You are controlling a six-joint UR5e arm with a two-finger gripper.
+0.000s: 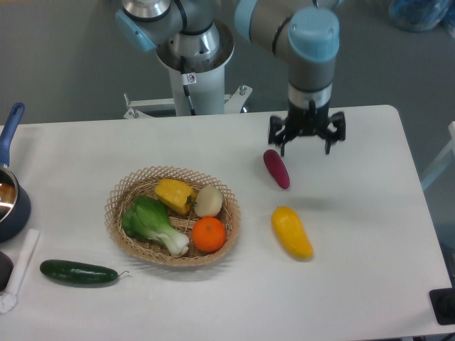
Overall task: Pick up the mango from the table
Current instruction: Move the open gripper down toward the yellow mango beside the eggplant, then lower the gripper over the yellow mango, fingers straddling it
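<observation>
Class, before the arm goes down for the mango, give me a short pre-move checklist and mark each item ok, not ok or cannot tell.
1. Gripper open: ok, fingers spread.
2. Gripper empty: ok.
3. Mango lying free on the table, nothing touching it: ok.
4. Gripper above the mango: not ok, it hangs farther back, by the purple vegetable.
5. Basket clear of the mango: ok.
6. Finger line fits across the mango: cannot tell.

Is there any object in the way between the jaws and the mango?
Nothing visible blocks it. The gripper hangs open above the table; the red-purple vegetable lies slightly left of the line to the mango.
</observation>
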